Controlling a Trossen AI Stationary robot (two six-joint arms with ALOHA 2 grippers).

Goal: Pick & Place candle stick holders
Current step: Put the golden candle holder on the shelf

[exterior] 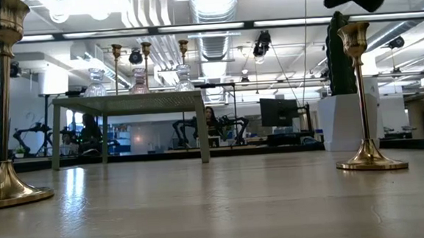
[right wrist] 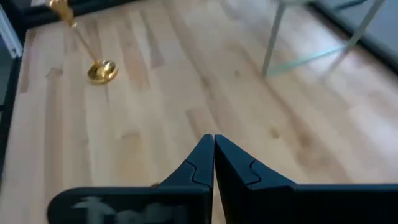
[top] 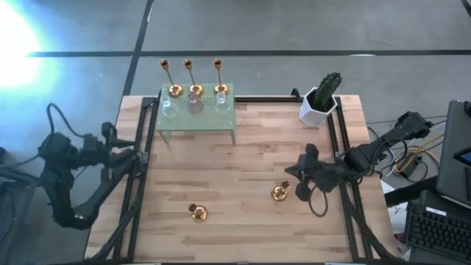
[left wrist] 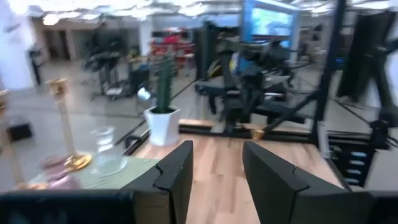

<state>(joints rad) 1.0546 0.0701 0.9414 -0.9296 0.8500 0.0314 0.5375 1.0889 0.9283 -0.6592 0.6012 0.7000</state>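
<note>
High view: right gripper (top: 300, 179) pinched closed and empty beside a brass candle holder (top: 280, 193); left gripper (left wrist: 214, 180) parted, empty, parked off the table's (top: 243, 169) left edge.

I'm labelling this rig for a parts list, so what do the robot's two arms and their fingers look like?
Both arms are dark, nearly black, jointed links with black cables looping along them. The left gripper has two broad, flat, dark fingers with stepped inner edges. The right gripper has matching dark notched fingers tapering to points. Faint pale lettering shows on the right gripper.
</note>
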